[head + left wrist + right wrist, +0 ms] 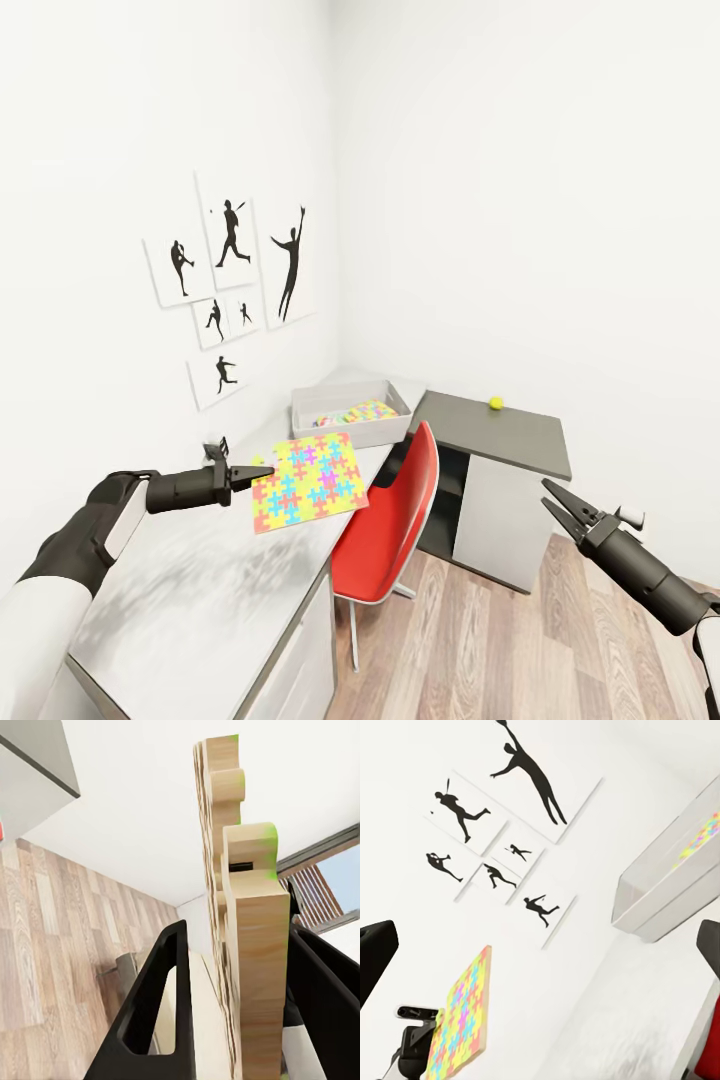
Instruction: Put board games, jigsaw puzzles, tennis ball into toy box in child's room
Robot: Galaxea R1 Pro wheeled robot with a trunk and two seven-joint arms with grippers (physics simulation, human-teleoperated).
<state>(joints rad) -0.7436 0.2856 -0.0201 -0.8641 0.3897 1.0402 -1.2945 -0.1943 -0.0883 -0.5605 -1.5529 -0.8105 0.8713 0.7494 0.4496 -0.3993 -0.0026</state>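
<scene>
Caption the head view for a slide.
Left gripper holds a jigsaw puzzle above the desk, near the toy box.

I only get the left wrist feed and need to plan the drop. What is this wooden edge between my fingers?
Observer: It's a jigsaw puzzle board, gripped at its edge by the left pincer, above the light grey desk.
Operator: Where's the toy box?
Observer: The toy box sits beyond the puzzle, near the wall corner.
Operator: Anything inside already?
Observer: Yes, something with a multicoloured pattern lies inside.
</scene>
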